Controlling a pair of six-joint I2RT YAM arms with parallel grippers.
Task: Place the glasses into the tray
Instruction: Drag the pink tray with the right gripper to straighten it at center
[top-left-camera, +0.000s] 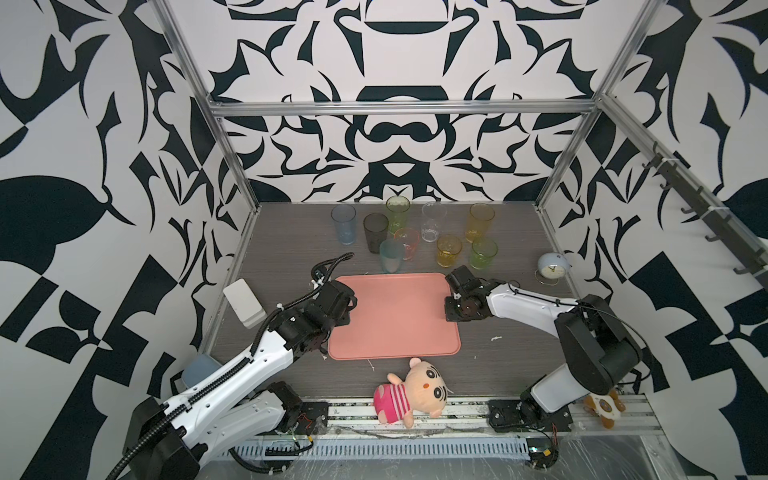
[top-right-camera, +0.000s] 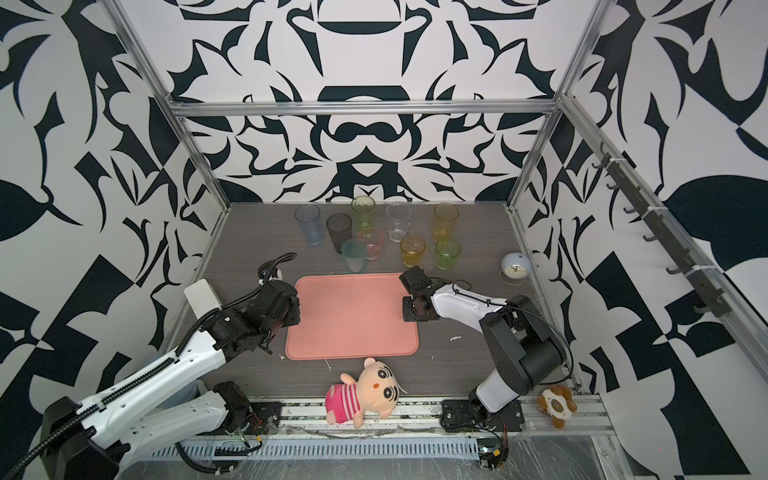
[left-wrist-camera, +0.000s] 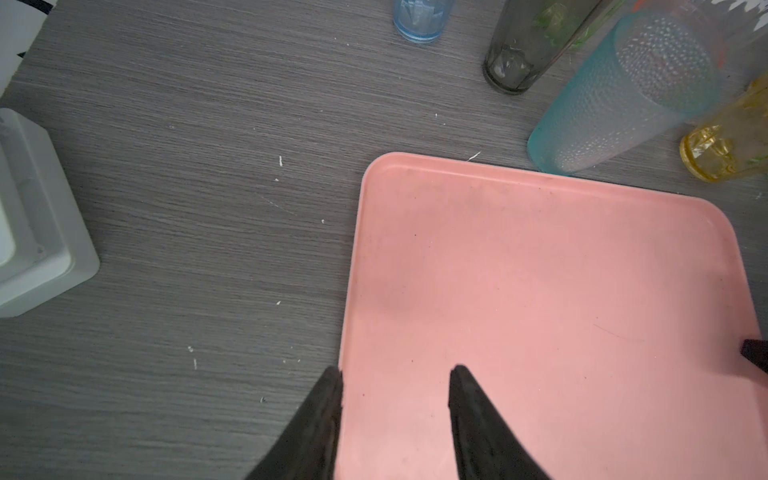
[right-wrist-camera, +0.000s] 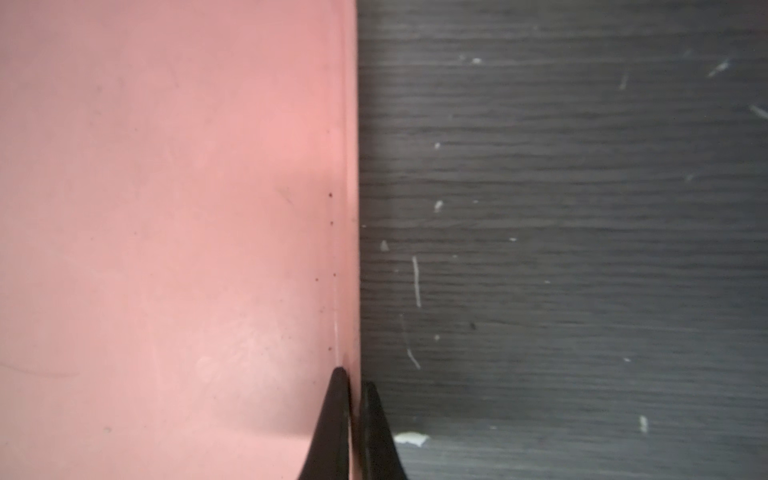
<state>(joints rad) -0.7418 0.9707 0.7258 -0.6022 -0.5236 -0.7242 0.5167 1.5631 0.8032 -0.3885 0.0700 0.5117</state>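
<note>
The left pincer hangs spread and empty over the left edge of the tray. All nine glasses stand on the worktop behind the bare tray, so none is placed yet. The right pincer is pinching the tray's right rim.

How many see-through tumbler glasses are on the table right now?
9, all standing behind the flat rectangular salmon-pink tray, none in it: back row blue-grey, smoky, tall green, clear, tall amber; front row teal, pink, short yellow, short green. None seems hidden.
</note>
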